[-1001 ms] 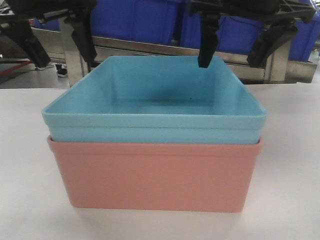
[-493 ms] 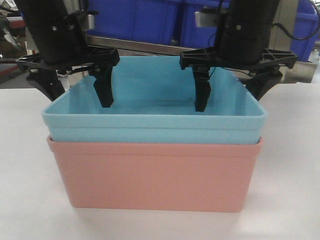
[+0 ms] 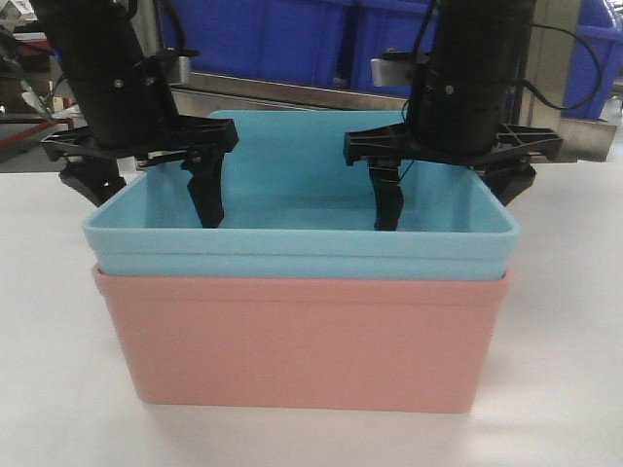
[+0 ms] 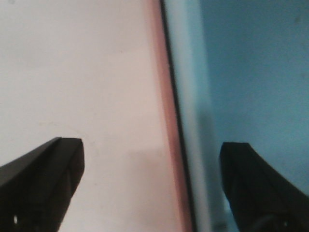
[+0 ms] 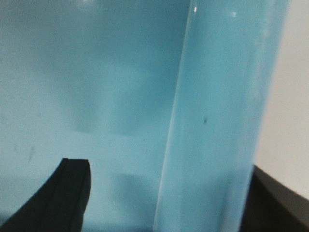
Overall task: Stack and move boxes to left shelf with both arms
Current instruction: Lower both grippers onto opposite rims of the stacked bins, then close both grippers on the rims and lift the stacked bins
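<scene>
A light blue box (image 3: 302, 243) sits nested inside a salmon pink box (image 3: 302, 341) on the white table (image 3: 58, 321). My left gripper (image 3: 146, 199) is open and straddles the stack's left wall, with one finger inside the blue box and one outside. In the left wrist view the pink rim (image 4: 164, 96) and the blue wall (image 4: 193, 72) run between the left gripper (image 4: 153, 154) fingers. My right gripper (image 3: 450, 199) is open too, astride the right wall. The right wrist view shows the blue wall (image 5: 222, 96) inside the right gripper (image 5: 169, 179). The left shelf is out of view.
Behind the table stands a steel-framed rack (image 3: 282, 92) holding dark blue crates (image 3: 263, 39). White table surface lies on both sides of the stack and in front of it.
Both arms have come down from above the boxes. Their open fingers now reach lower over the left and right walls. The boxes have not moved.
</scene>
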You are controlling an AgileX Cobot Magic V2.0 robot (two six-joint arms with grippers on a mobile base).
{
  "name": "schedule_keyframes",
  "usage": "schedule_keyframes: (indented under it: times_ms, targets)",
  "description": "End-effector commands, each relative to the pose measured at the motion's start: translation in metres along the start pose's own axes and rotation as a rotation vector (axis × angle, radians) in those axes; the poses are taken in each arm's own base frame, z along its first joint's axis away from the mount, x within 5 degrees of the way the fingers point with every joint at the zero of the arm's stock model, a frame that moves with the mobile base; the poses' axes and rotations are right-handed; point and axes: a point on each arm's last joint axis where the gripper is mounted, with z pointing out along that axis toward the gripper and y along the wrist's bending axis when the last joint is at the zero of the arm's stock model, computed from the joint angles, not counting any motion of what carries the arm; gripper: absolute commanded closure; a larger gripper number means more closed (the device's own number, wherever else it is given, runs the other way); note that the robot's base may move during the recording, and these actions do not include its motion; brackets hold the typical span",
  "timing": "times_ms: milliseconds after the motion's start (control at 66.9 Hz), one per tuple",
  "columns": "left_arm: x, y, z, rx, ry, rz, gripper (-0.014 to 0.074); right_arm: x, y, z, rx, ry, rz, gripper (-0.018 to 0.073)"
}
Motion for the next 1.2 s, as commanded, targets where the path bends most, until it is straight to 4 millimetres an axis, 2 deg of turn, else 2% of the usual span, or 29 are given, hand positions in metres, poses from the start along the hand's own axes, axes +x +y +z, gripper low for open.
schedule_keyframes:
  times_ms: [0,60,134,314,374,418,642,792,956,1180]
  targets:
    - [-0.009,-0.006,-0.019,0.023,-0.082,-0.009,0.0141,-0.009,0.003,-0.014,-0.027,-0.073,-0.003,0.0076]
    - [-0.009,-0.006,-0.019,0.023,-0.082,-0.009,0.0169,-0.009,0.003,-0.014,-0.027,-0.073,-0.003,0.0153]
    - [-0.009,-0.006,-0.019,0.023,-0.082,-0.009,0.0244,-0.009,0.003,-0.014,-0.026,-0.071,-0.003,0.0256]
    - [-0.009,-0.007,-0.019,0.039,-0.080,-0.022,0.0531,-0.009,0.003,-0.014,-0.025,-0.069,-0.003,0.0514]
    - [-0.009,-0.008,-0.019,0.045,-0.080,-0.028,0.0622,-0.009,0.003,-0.014,-0.025,-0.071,-0.004,0.0498]
    - [-0.009,-0.008,-0.019,0.047,-0.080,-0.029,0.0594,-0.009,0.003,-0.014,-0.025,-0.071,-0.004,0.0505]
    - [-0.007,-0.009,-0.021,0.062,-0.060,-0.078,0.0600,-0.009,0.003,-0.018,-0.027,-0.078,-0.004,0.0503]
    - [-0.005,-0.011,-0.033,0.067,-0.065,-0.099,0.0600,-0.011,0.003,-0.036,-0.037,-0.117,-0.007,0.0503]
    - [-0.004,-0.012,-0.065,0.065,-0.131,-0.119,0.0600,-0.013,0.001,-0.069,-0.049,-0.200,-0.021,0.0503]
    - [0.004,-0.015,-0.128,0.074,-0.263,-0.130,0.0600,-0.012,-0.004,-0.119,-0.068,-0.322,-0.037,0.0503]
